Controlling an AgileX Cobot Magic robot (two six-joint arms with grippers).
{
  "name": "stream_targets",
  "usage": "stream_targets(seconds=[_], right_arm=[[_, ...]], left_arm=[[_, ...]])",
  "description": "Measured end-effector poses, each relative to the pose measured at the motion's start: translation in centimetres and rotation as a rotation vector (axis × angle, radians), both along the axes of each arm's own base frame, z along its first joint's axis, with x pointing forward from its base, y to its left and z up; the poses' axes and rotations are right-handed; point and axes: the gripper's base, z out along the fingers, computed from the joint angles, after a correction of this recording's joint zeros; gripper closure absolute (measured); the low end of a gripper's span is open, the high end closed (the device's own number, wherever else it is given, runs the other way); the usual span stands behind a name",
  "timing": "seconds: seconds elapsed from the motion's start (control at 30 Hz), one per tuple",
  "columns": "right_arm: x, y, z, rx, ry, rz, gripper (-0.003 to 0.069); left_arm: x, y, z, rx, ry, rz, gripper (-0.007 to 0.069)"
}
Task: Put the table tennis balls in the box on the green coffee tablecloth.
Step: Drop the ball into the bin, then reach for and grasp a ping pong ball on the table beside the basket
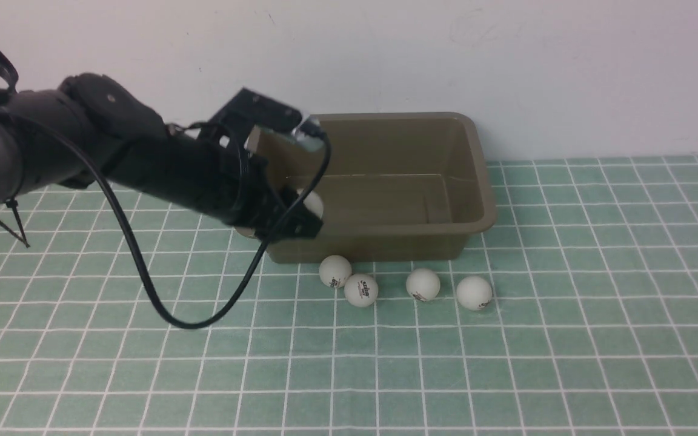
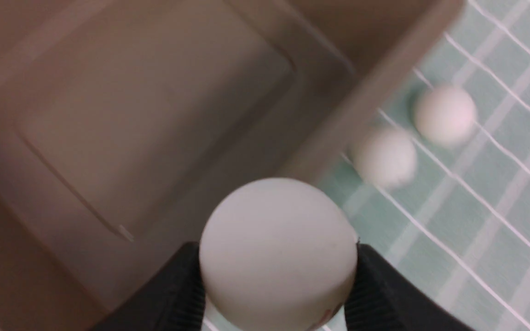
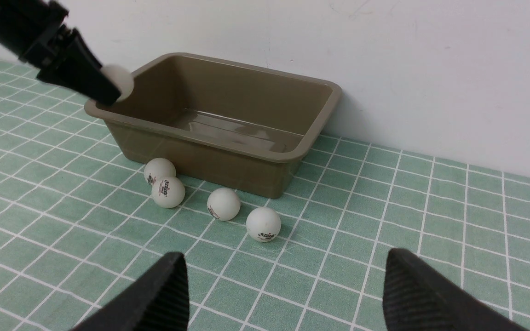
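The olive-brown box [image 1: 483, 181] stands on the green coffee tablecloth [image 1: 506, 363], against the wall. My left gripper [image 1: 308, 213] is shut on one white table tennis ball [image 2: 278, 253], which hangs over the box's near left corner [image 3: 108, 110]. Several more table tennis balls lie in a row on the cloth just in front of the box, from the leftmost [image 1: 335, 270] to the rightmost [image 1: 474, 293]. The box floor [image 2: 131, 115] is bare. My right gripper [image 3: 284, 257] is open above the cloth, short of the balls, with nothing between its fingers; the front view does not show it.
A white wall [image 1: 506, 60] rises right behind the box. From the left arm a black cable [image 1: 173, 318] loops down close to the cloth, left of the balls.
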Motion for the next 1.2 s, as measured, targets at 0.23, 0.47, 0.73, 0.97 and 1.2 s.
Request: stream_targets(seconds=[0.23,0.47,0.73,0.97,1.2], right_arm=[[0.0,0.0,0.0,0.000,0.000,0.000,0.0159],[0.0,0.0,0.0,0.000,-0.001,0.000,0.0189],[0.0,0.0,0.0,0.000,-0.002,-0.001,0.0193],[0.0,0.0,0.0,0.001,-0.003,-0.002,0.0194],[0.0,0.0,0.0,-0.020,-0.003,0.007,0.0194]], left_arm=[[2.3,0.3,0.7,0.025,-0.166,0.069,0.0274],[5.2,-0.1,-2.0,0.041,-0.184,0.098,0.0274],[5.8,-0.3,-2.6,0.026,-0.169,0.115,0.0202],[4.6,-0.4,-0.1,-0.024,-0.140,0.099,0.0187],[2.0,-0.1,2.1,0.023,-0.019,0.045,0.0187]])
